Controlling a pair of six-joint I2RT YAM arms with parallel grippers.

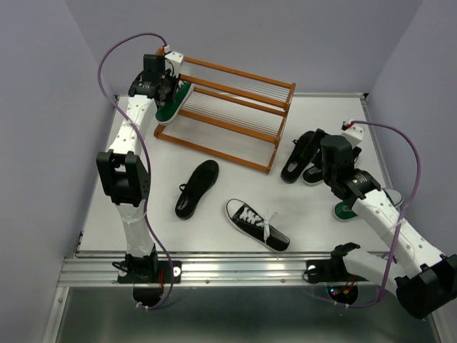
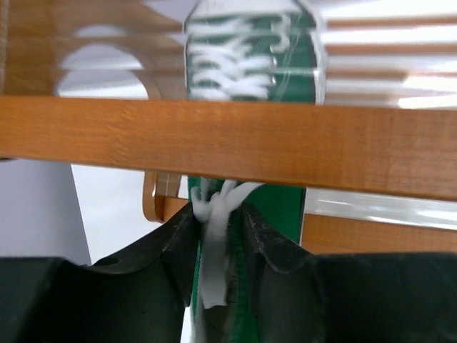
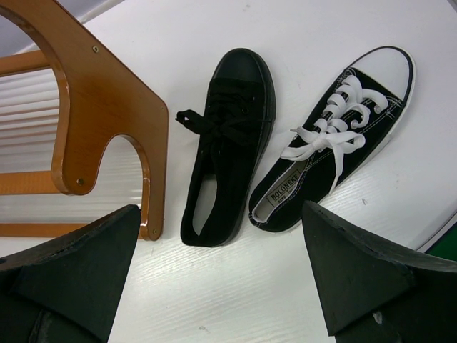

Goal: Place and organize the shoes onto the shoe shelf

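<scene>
One green sneaker (image 1: 170, 108) (image 2: 250, 57) lies on the shoe shelf (image 1: 214, 151) (image 2: 214, 143) at its left end. My left gripper (image 1: 171, 89) (image 2: 218, 211) is at its heel, jaws slightly open, with the collar and a white lace between the fingers. My right gripper (image 1: 314, 146) (image 3: 220, 209) hovers wide open and empty above a plain black shoe (image 1: 294, 161) (image 3: 228, 128) and a black sneaker (image 1: 312, 175) (image 3: 335, 136) beside the shelf's right end (image 3: 107, 107). Another plain black shoe (image 1: 198, 188) and black sneaker (image 1: 257, 224) lie mid-table. A second green sneaker (image 1: 345, 210) shows partly under my right arm.
The shelf stands at an angle at the back of the white table (image 1: 214, 236), near the left wall. A metal rail (image 1: 235, 270) runs along the near edge, where both arm bases are bolted. Purple cables loop above both arms.
</scene>
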